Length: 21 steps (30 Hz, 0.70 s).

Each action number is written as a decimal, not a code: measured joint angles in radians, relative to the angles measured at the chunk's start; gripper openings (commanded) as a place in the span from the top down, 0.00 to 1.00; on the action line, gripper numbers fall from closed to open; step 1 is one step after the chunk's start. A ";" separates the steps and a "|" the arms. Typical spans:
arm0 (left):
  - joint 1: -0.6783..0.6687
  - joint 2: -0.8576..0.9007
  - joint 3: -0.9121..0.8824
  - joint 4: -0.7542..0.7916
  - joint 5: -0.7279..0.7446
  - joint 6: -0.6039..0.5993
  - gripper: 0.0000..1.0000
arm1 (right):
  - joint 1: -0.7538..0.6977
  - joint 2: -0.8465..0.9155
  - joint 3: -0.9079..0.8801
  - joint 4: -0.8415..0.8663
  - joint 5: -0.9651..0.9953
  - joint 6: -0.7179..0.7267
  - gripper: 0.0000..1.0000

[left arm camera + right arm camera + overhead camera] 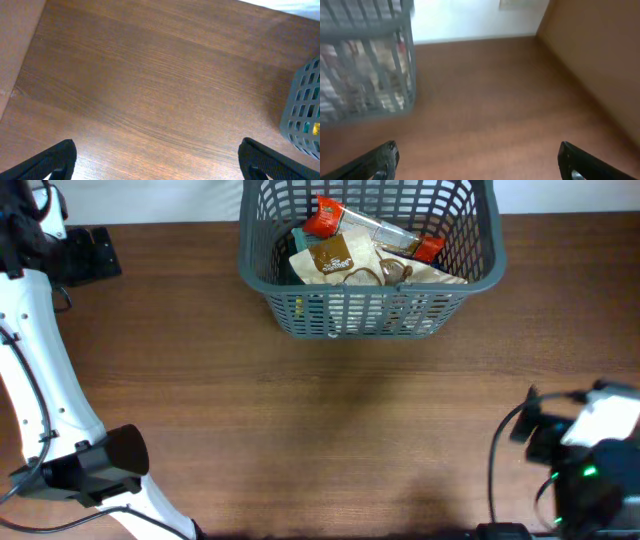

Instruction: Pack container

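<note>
The dark grey lattice basket [370, 300] stands at the far middle of the table. It holds several grocery packets: a red-orange one [325, 220], a brown one [332, 255] and a clear one with a red end [405, 240]. My left gripper [157, 150] is open and empty over bare wood, with a basket corner [302, 115] to its right. In the overhead view the left gripper [95, 252] sits at the far left. My right gripper [477, 150] is open and empty, with the basket [370, 75] to its upper left. In the overhead view the right gripper [535, 430] is at the near right.
The brown wooden table [330, 430] spreads between the two arms. A white wall or cloth [470, 20] lies beyond the table's far edge. The white left arm [40, 360] runs along the left side.
</note>
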 measured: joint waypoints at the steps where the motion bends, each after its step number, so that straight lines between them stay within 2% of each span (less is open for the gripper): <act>1: 0.000 0.000 0.000 0.000 0.000 0.000 0.01 | 0.000 -0.036 -0.051 0.008 0.000 0.000 0.01; 5: 0.000 0.000 0.000 0.000 0.000 0.000 0.01 | 0.000 -0.165 -0.250 0.049 -0.008 0.000 0.01; 10: 0.000 0.000 0.000 0.000 0.000 0.000 0.01 | -0.001 -0.274 -0.451 0.197 -0.045 0.001 0.01; 21: 0.000 0.000 0.000 0.000 0.000 0.000 0.01 | -0.001 -0.339 -0.670 0.326 -0.068 0.001 0.01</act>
